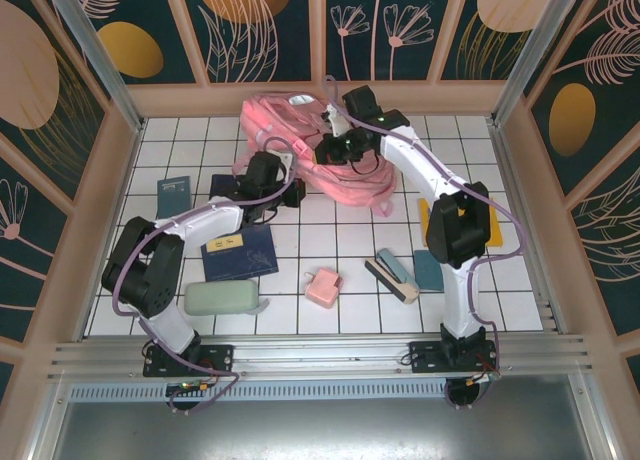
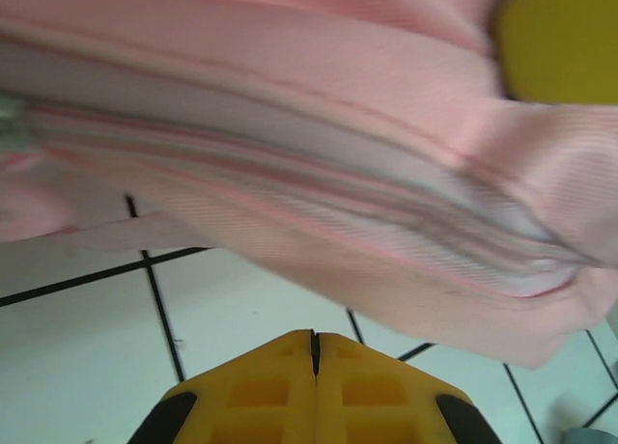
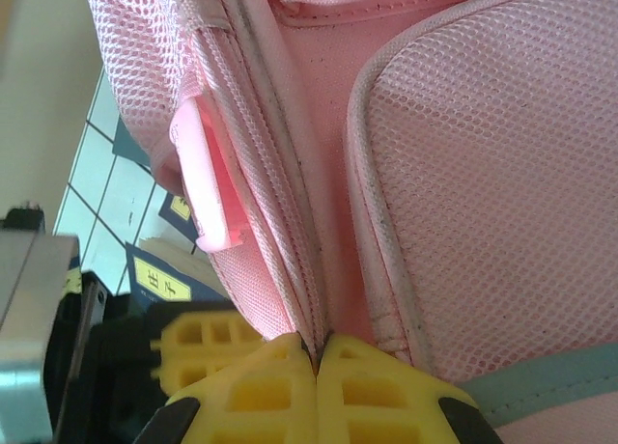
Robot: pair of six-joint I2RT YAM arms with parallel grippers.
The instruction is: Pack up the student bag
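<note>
The student bag, pink with mesh panels, lies at the back middle of the tiled table. My right gripper reaches over it from the right. In the right wrist view this gripper is shut, with a pink seam of the bag pinched between its yellow fingertips. My left gripper sits at the bag's near left edge. In the left wrist view its jaws are shut with nothing between them, well above the white tiles, and the bag's striped fabric hangs a little beyond them.
Blue books lie left of the bag and nearer the front. A pale green case, a small pink box, a striped case and a teal item lie along the front. A yellow item lies by the right arm.
</note>
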